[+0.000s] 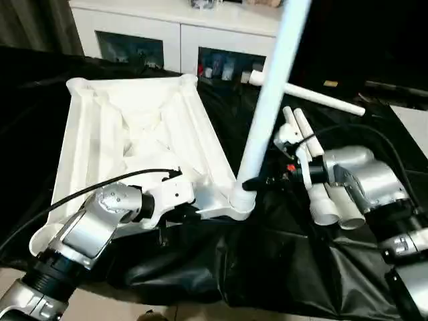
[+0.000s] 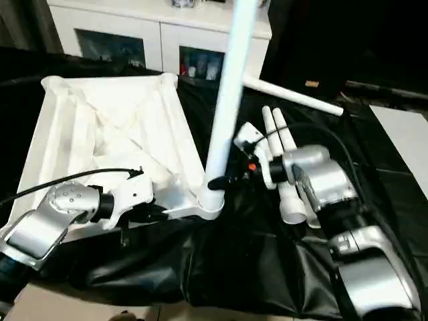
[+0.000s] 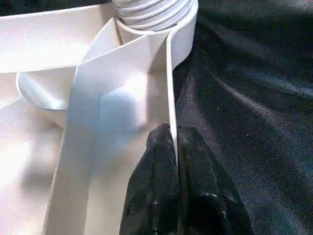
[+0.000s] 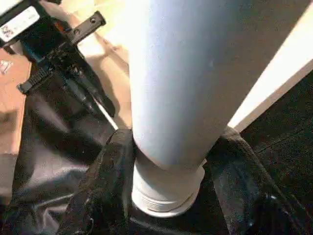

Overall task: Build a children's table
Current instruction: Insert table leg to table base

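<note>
Both grippers are working at the tabletop's (image 1: 134,134) near corner socket (image 1: 239,200): left gripper (image 3: 171,142) is pinching the rim wall, right gripper (image 4: 168,161) is clasping the upright leg's (image 1: 271,93) threaded base. Leg-seating step; next, twisting it home squarely.

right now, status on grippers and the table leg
Left gripper pinched on white ribbed plastic tabletop rim. Right gripper around upright white tapered leg, threads above corner socket. Nothing obstructing.
</note>
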Tool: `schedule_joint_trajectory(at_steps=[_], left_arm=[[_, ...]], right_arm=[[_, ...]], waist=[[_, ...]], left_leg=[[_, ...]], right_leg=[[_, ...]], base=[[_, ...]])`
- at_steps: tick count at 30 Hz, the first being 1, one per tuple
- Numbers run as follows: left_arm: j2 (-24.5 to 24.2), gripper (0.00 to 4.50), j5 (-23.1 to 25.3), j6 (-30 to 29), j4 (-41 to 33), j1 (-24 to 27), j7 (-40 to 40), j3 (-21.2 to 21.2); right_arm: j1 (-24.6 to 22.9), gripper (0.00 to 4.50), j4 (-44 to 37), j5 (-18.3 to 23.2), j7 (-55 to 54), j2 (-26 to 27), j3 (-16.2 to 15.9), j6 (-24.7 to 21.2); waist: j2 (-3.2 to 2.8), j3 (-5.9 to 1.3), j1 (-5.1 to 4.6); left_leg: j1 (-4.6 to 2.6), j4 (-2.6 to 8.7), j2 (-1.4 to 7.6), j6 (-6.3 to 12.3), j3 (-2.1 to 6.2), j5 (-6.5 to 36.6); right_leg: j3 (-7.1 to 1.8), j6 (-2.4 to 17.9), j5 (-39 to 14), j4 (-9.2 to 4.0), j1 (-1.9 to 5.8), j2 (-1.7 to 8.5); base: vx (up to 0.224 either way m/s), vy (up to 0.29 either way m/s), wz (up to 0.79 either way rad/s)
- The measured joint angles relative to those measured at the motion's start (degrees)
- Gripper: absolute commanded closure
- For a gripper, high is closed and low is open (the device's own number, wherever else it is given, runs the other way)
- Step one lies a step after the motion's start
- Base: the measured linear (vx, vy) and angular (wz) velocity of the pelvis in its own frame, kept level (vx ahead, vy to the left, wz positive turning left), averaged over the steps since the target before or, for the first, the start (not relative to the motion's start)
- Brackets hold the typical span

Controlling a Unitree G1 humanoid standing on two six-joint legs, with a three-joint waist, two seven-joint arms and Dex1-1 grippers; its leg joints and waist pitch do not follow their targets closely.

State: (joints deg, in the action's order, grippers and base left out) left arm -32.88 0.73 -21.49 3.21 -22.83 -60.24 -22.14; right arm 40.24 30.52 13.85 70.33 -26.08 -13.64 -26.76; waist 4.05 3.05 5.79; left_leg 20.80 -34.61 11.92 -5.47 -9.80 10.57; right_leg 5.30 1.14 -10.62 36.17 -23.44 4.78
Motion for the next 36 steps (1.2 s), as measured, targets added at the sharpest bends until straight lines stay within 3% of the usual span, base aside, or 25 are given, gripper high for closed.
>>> schedule_joint_trajectory(at_steps=[7,14,21,30,34,36], left_arm=[[0.1,4.5,0.1,-0.1,0.0,0.3,0.4,-0.2],[0.2,4.5,0.1,-0.1,0.0,0.4,0.3,-0.3],[0.4,4.5,0.1,0.0,0.0,0.4,0.3,-0.4],[0.9,4.5,0.7,1.1,0.9,0.4,1.1,-0.3],[1.1,4.5,0.8,2.3,1.7,0.4,1.9,-0.2],[1.9,4.05,0.7,2.3,1.9,0.4,2.4,0.0]], right_arm=[[-4.8,2.64,-0.9,2.5,-2.7,1.6,4.2,2.1],[-10.2,2.64,-5.8,4.1,-5.4,2.4,6.6,2.7],[-16.0,2.64,-11.4,4.7,-9.2,4.0,8.8,6.2],[-18.3,2.64,-13.6,3.5,-11.6,4.7,8.5,11.1],[-18.4,2.64,-13.6,3.6,-12.4,5.2,8.8,11.1],[-18.4,2.64,-13.6,3.9,-13.1,5.6,9.2,11.0]], waist=[[0.29,-0.18,-0.07],[0.37,-0.23,0.21],[0.3,-0.23,0.46],[0.29,-0.22,0.43],[0.28,-0.21,0.28],[0.28,-0.2,0.14]], left_leg=[[-0.49,0.01,0.0,-0.01,0.02,0.0],[-0.51,0.04,0.0,-0.01,0.03,0.0],[-0.58,0.06,0.0,-0.01,0.04,0.0],[-0.63,0.06,-0.01,-0.01,0.04,0.0],[-0.63,0.06,-0.01,-0.02,0.05,0.0],[-0.62,0.06,-0.01,-0.02,0.05,0.0]], right_leg=[[-0.01,0.0,0.0,-0.03,0.36,0.0],[0.0,0.0,0.0,-0.05,0.38,0.0],[0.0,-0.1,0.0,-0.06,0.42,0.0],[-0.01,-0.2,-0.1,-0.06,0.44,0.0],[-0.01,-0.3,-0.2,-0.06,0.44,0.0],[-0.01,-0.3,-0.2,-0.06,0.43,0.0]], base=[[0.0,0.0,0.0],[0.0,0.0,0.0],[0.0,0.0,0.0],[0.0,0.0,0.0],[0.0,0.0,0.0],[0.0,0.0,0.0]])
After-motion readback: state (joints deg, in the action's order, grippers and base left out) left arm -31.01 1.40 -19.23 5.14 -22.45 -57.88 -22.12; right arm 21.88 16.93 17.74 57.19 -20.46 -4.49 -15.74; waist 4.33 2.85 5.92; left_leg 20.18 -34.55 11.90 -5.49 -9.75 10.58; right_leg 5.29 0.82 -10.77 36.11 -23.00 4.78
